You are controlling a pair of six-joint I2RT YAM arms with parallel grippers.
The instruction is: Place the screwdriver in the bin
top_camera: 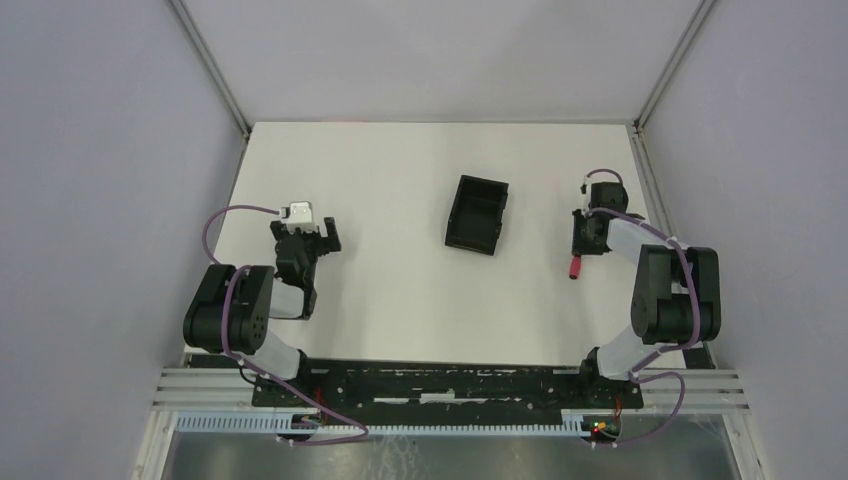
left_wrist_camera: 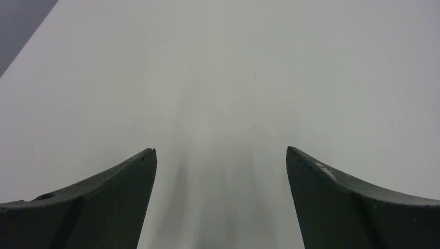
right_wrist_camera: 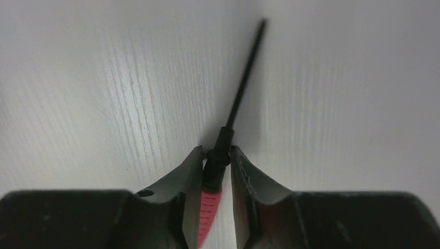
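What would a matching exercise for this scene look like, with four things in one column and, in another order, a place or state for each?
Things:
1. screwdriver
2. bin
3. left gripper
4. right gripper

Places or states:
a. black, in the middle of the table
b. shut on a thin black neck
c. red handle, at the right side of the table
d. open, nothing inside it

Pairs: 1-c, 2-a, 3-d, 4-b
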